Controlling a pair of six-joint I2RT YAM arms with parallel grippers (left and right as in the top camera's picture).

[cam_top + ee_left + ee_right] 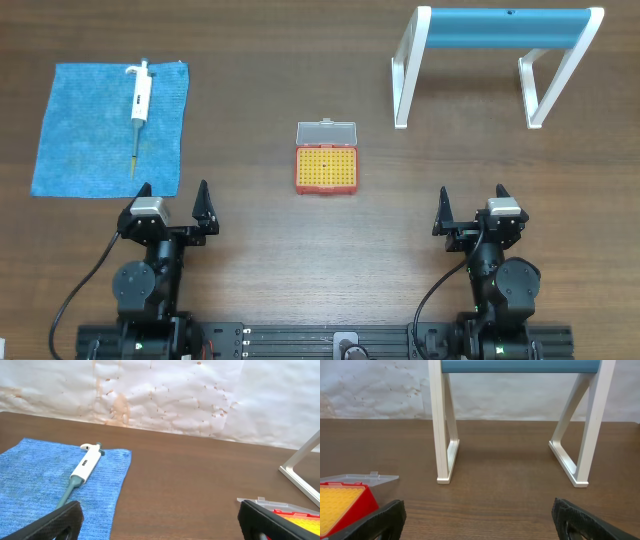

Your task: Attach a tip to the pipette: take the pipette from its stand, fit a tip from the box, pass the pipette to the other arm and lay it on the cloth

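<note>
Left gripper [172, 205] spread wide, empty, just beside cloth [75, 140]; right gripper [472, 210] also spread wide, empty, but far from cloth. Pipette [140, 98] lies on cloth. Likely light, rigid, smooth; slender end fragile. Grasp thick white body.

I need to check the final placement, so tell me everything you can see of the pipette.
The pipette is slim: white plastic-looking handle, hooked finger rest at its head, grey-green shaft, yellowish tip at the narrow end. It lies flat on the blue cloth, in its right half, head toward the far side of the table, tip toward the near side. Only the cloth touches it.
</note>
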